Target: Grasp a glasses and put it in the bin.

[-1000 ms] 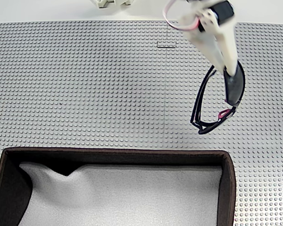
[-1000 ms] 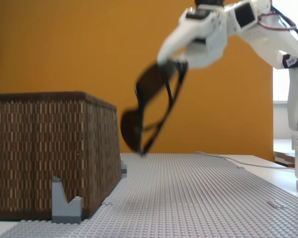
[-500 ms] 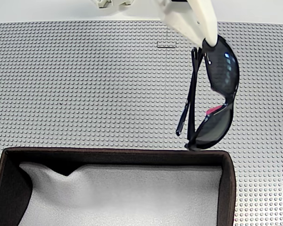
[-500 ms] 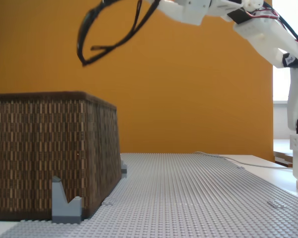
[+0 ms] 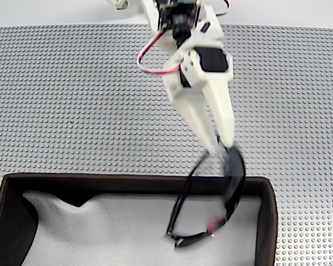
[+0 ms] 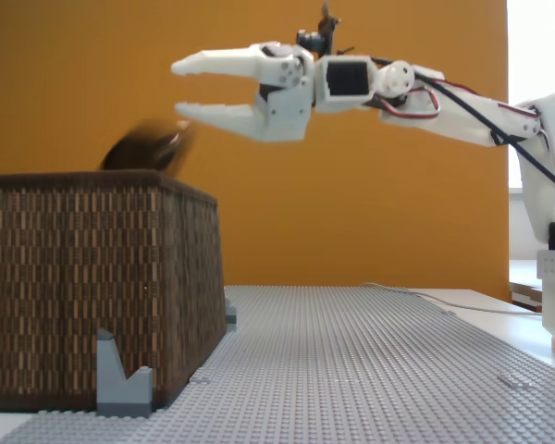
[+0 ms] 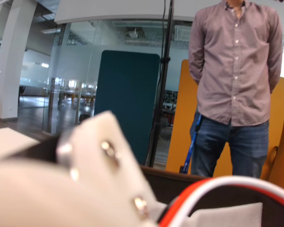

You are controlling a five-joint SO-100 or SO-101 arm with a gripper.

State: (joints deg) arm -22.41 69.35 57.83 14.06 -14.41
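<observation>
From above in a fixed view, the white two-finger gripper [image 5: 225,151] reaches over the near wall of the large rectangular bin with dark brown walls and a pale grey soft lining [image 5: 269,206]. The black wraparound sunglasses with dark lenses and a pink-red accent [image 5: 233,180] sit just below the fingertips, blurred, their frame and arms spread across the lining on the right of the bin. Contact with the fingers cannot be judged from here.

From the side in a fixed view, the gripper [image 6: 178,88] hangs level above the bin [image 6: 92,277] with its jaws clearly parted and nothing between them. The sunglasses [image 6: 148,150] are a dark smear at the bin's top edge, apart from the fingers, so they look released and dropping in. This settles what the top view leaves open. The task seems all but done: what is left is for the glasses to settle.

The wrist view adds the room: a person in a grey-mauve shirt and jeans [image 7: 234,71] stands beyond the bin's dark rim [image 7: 180,177].
</observation>
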